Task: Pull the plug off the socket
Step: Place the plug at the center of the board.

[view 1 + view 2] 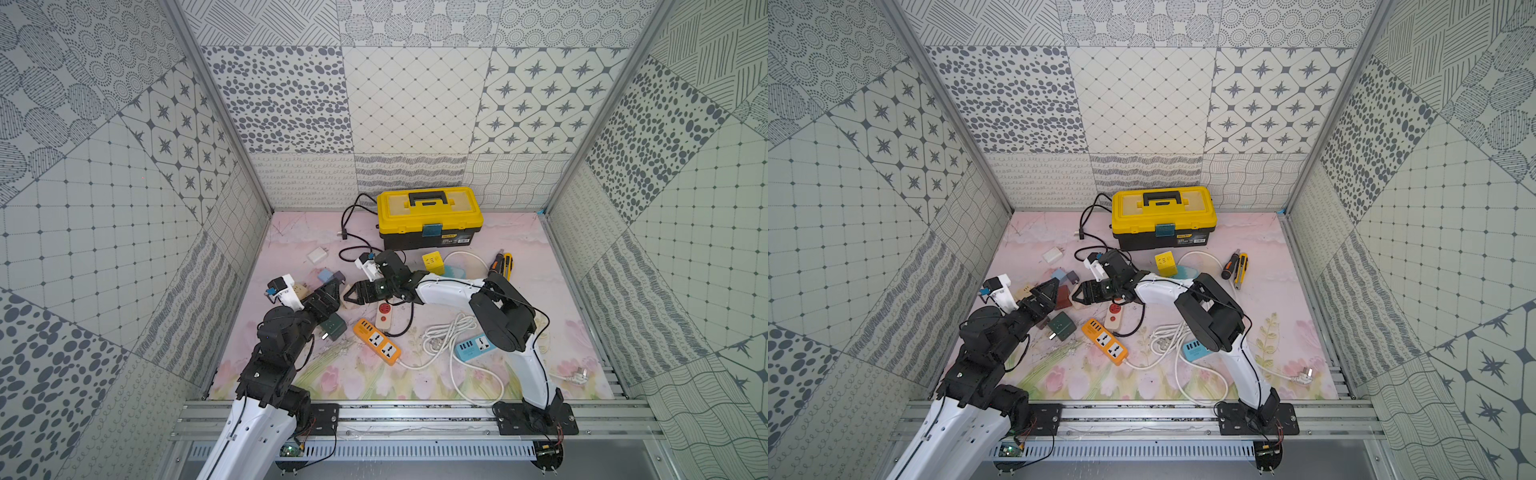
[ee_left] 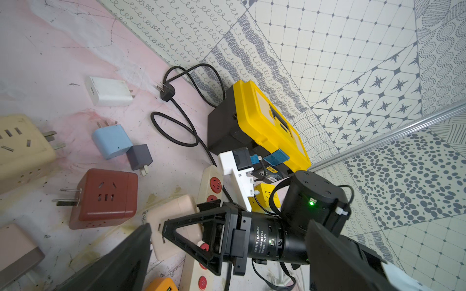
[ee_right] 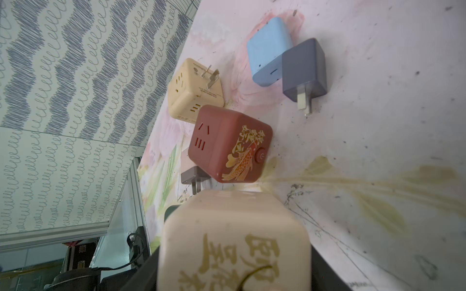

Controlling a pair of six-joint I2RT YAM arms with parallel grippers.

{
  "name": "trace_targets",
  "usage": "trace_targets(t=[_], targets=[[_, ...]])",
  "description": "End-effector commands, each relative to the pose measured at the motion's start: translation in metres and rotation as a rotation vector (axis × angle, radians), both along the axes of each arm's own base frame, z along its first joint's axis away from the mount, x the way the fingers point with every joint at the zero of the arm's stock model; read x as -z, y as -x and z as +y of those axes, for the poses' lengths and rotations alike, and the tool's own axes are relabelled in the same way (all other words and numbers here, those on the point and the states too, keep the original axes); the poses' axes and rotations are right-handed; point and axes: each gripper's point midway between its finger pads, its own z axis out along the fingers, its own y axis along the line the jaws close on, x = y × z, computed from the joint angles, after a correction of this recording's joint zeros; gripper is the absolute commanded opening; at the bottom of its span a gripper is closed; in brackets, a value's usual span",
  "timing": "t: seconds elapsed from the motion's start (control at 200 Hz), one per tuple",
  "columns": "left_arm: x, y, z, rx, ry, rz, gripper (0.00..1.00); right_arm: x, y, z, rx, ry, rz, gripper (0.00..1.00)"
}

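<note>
Closest to the right wrist camera is the cream plug [image 3: 234, 239], a rounded cube with gold characters on its face, clamped between the two dark fingers [image 3: 141, 274] of the right end effector [image 1: 348, 297]. That end effector is closed to a middling width on the cube's sides. From the left wrist, the cream plug [image 2: 176, 221] shows low over the tabletop [image 1: 519, 291], just beside the long edge of the power strip [image 2: 214, 185], a cream bar with red sockets. Its prongs are hidden, and I cannot tell whether cube and bar touch.

The left end effector [image 1: 331, 289] hovers just across from the right one, tips pointing toward it, spread wide and holding nothing.

Just beyond the plug lies a red cube socket [image 3: 229, 143], with a beige cube socket [image 3: 194, 88] near it. A blue charger [image 3: 269, 50] and a grey charger [image 3: 305, 68] lie side by side, touching, prongs showing. A dark green cube [image 1: 332, 326] sits beside the left arm, and an orange strip [image 1: 376, 340] lies just in front of the cream one.

Farther out are a white charger [image 2: 108, 90], a black cord [image 2: 167, 93] with its loose end on the tabletop, and a yellow cube [image 1: 433, 262]. A screwdriver [image 1: 497, 261] lies next to a utility knife [image 1: 508, 268], and a blue strip [image 1: 473, 345] lies by a coiled white cable [image 1: 446, 332]. A yellow toolbox [image 1: 430, 208] stands against the back wall.
</note>
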Motion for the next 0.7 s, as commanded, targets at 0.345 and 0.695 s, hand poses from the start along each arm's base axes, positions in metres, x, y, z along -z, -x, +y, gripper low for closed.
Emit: trace_targets(t=[0.345,0.695], targets=[[-0.002,-0.001,-0.002,0.010,-0.006,-0.003,1.00,-0.019,-0.009,0.006,-0.085,0.166,-0.178,0.80],[-0.025,-0.008,-0.037,0.199,0.061,-0.102,0.99,-0.121,0.008,-0.071,0.009,0.056,-0.584,0.81]])
